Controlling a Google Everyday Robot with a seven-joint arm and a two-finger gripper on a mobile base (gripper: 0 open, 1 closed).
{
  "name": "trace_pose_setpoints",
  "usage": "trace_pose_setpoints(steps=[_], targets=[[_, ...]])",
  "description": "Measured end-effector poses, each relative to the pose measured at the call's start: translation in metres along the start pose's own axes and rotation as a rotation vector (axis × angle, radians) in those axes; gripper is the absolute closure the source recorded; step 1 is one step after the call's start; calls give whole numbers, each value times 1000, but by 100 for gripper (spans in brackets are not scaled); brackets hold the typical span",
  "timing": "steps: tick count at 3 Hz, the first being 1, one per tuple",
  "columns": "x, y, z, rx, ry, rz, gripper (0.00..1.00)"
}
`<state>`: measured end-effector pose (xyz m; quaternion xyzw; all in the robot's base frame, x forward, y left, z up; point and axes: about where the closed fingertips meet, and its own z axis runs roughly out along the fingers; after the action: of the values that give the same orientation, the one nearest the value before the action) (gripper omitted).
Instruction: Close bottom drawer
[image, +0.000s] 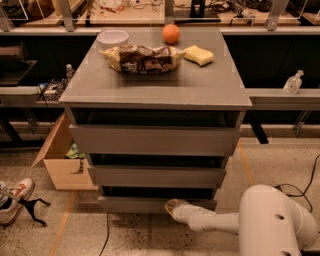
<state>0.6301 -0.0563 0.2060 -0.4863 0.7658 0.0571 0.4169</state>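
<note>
Grey cabinet (150, 85), three drawers, single camera view. Bottom drawer (130, 204): lowest front, seen almost home beneath the middle drawer (155, 176), with a dark slit left above it. Gripper (175, 205): held low near the floor, its tip apparently laid against the bottom drawer's front, right of centre; whether it is wide or narrow cannot be told.

Step judged: closing push, near its end. Next move judged: a straight, level push inward until the front is seated.

Listed on top: bowl (112, 37), orange (171, 33), sponge (199, 55), snack bag (142, 59). Listed at left: cardboard box (62, 167), shoe (15, 197). No obstruction is seen at the drawer.
</note>
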Motion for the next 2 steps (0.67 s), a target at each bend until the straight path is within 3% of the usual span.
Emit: trace_pose_setpoints(steps=[2], targets=[[-20, -13, 23, -1, -39, -49, 100]])
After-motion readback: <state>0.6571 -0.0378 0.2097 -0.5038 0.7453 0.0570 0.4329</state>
